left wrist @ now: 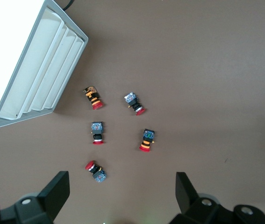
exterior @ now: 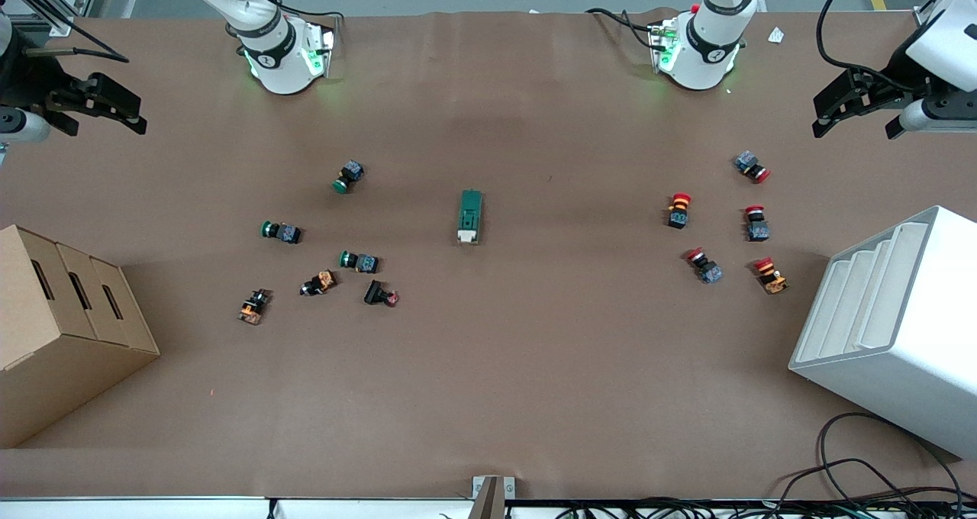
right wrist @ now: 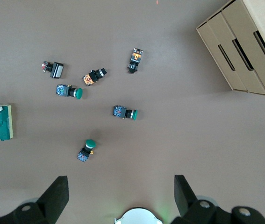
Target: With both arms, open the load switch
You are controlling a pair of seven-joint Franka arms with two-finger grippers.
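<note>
Currently, the small dark-green rectangular load switch (exterior: 470, 216) lies flat on the brown tabletop (exterior: 534, 351), midway between the two arm bases, its white toggle end (exterior: 466, 236) turned toward the front camera. All positions below are referenced to it.

Containers:
- Brown cardboard box with three slotted compartments (exterior: 65, 328): at the right arm's end of the tabletop, nearer the front camera than the load switch. Contents cannot be seen.
- White plastic bin with ribbed dividers (exterior: 889, 320): at the left arm's end, also nearer the camera than the load switch. The visible slots (left wrist: 48, 70) appear bare.

Loose parts:
- Green-capped push buttons (exterior: 349, 176) and a few black and orange ones (exterior: 253, 306) are scattered toward the right arm's end from the load switch.
- Five red-capped push buttons (exterior: 679, 210) are clustered toward the left arm's end from it, near the white bin.

Hands:
- Left hand (exterior: 859, 107): up in the air over the tabletop's edge at the left arm's end, well apart from the load switch, fingers (left wrist: 57, 193) spread wide, holding nothing.
- Right hand (exterior: 95, 107): likewise raised over the tabletop's edge at the right arm's end, fingers (right wrist: 57, 196) spread wide, holding nothing.
</note>
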